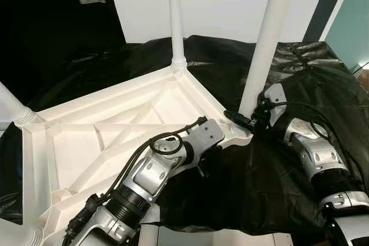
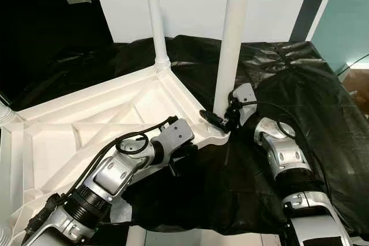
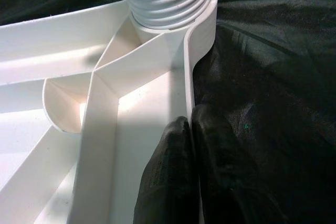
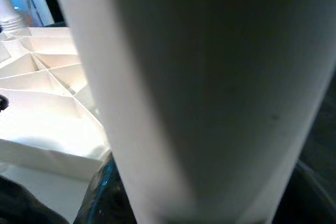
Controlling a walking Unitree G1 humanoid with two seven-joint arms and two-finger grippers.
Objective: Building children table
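Left gripper (image 3: 190,145): fingers pinched shut on the thin rim wall of the white tabletop (image 1: 104,136), one finger inside the rim, one outside. The grip sits on the edge that runs to the near-right corner socket (image 3: 173,9). From these fingers the socket lies straight ahead along the rim, close by.

Right gripper (image 1: 249,120): at the base of the leg (image 1: 268,38) standing in that same socket, on the outer side of the corner. Right wrist view has the leg right up against the camera; dark finger edges show on either side, so the fingers look set around the leg, but whether they clamp it I cannot tell.

The leg's long axis runs upright, leaning slightly, up from the socket. The tabletop lies upside down, ribs up, on the black sheet (image 1: 300,79). A second leg (image 1: 176,15) stands at the far corner from the socket, a third (image 1: 12,108) at the left corner.

Judgement: the right arm is the one on the leg, the left only braces the top. The next move turns on twisting or pressing along the leg's upright axis into the socket.
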